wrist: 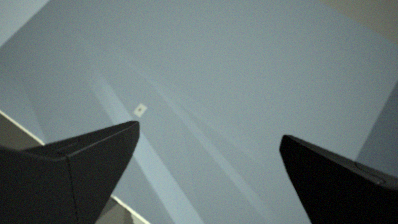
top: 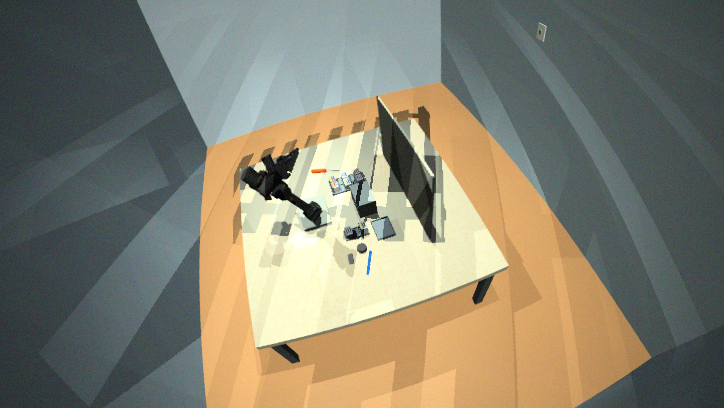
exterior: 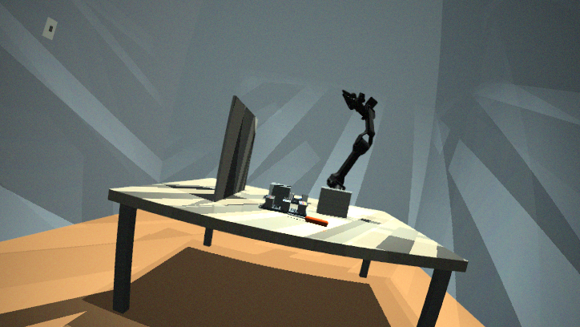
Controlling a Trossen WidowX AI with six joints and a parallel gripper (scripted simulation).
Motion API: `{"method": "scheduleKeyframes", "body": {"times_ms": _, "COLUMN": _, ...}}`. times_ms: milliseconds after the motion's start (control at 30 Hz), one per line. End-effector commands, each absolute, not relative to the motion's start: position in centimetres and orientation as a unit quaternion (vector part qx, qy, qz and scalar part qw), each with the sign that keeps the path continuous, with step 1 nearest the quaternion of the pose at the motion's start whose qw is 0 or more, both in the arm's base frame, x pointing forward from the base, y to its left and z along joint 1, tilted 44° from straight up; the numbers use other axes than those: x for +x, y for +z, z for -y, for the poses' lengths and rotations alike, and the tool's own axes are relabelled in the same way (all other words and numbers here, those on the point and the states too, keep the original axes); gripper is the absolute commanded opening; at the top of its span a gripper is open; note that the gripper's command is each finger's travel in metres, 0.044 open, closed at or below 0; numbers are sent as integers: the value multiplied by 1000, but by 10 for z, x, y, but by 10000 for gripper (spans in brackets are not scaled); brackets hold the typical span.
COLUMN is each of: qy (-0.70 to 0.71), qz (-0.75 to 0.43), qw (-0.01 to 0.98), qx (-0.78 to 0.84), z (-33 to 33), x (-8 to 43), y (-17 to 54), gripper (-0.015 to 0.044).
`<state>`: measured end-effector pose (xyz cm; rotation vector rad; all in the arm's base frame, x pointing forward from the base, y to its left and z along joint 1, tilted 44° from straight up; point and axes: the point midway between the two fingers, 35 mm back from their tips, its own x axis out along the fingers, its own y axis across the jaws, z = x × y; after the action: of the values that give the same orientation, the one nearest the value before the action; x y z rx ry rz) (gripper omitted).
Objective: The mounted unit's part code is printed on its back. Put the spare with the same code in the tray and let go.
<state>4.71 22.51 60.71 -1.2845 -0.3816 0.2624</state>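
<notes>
1. Currently the pincer [wrist: 209,165] is standing wide open and gripping nothing; in the wrist view only the grey wall with a small wall plate [wrist: 140,109] is showing between its dark fingers.
2. Arm [exterior: 356,146] is reaching high above the bench [exterior: 227,223], pincer pointing up and away from the parts, well apart from all of them.
3. Arm base is sitting on a grey block [exterior: 333,201] near the bench edge in the exterior view.
4. Spares [top: 346,180] are sitting in a row beside a grey box-shaped unit [top: 363,198]; their colour labels are showing, but the codes are too small to read.
5. Tray [top: 383,227] is lying just beside that unit, close to the tall dark panel [top: 407,167].
6. Orange tool [top: 319,171] is lying near the spares; a blue pen [top: 369,262] and a small dark puck [top: 361,247] are lying further out on the bench.
</notes>
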Motion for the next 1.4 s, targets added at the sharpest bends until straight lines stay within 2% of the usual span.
{"method": "scheduleKeyframes", "body": {"times_ms": 0, "qy": 121, "qz": 176, "qw": 776, "qx": -593, "z": -225, "x": 47, "y": 607, "gripper": 426}}
{"method": "scheduleKeyframes", "body": {"times_ms": 33, "qy": 121, "qz": 176, "qw": 776, "qx": -593, "z": -225, "x": 47, "y": 607, "gripper": 440}}
{"method": "scheduleKeyframes", "body": {"times_ms": 267, "qy": 122, "qz": 180, "qw": 791, "qx": -573, "z": -214, "x": 48, "y": 612, "gripper": 440}}
{"method": "scheduleKeyframes", "body": {"times_ms": 567, "qy": 123, "qz": 174, "qw": 910, "qx": -356, "z": -108, "x": 89, "y": 638, "gripper": 440}}
{"method": "scheduleKeyframes", "body": {"times_ms": 833, "qy": 105, "qz": 91, "qw": 981, "qx": -133, "z": -11, "x": 174, "y": 621, "gripper": 440}}
{"method": "scheduleKeyframes", "body": {"times_ms": 933, "qy": 98, "qz": 61, "qw": 985, "qx": -126, "z": 2, "x": 192, "y": 602, "gripper": 440}}
{"method": "scheduleKeyframes", "body": {"times_ms": 1167, "qy": 70, "qz": -66, "qw": 995, "qx": 23, "z": 46, "x": 273, "y": 543, "gripper": 440}}
{"method": "scheduleKeyframes", "body": {"times_ms": 1367, "qy": 34, "qz": -192, "qw": 975, "qx": 109, "z": 56, "x": 335, "y": 473, "gripper": 440}}
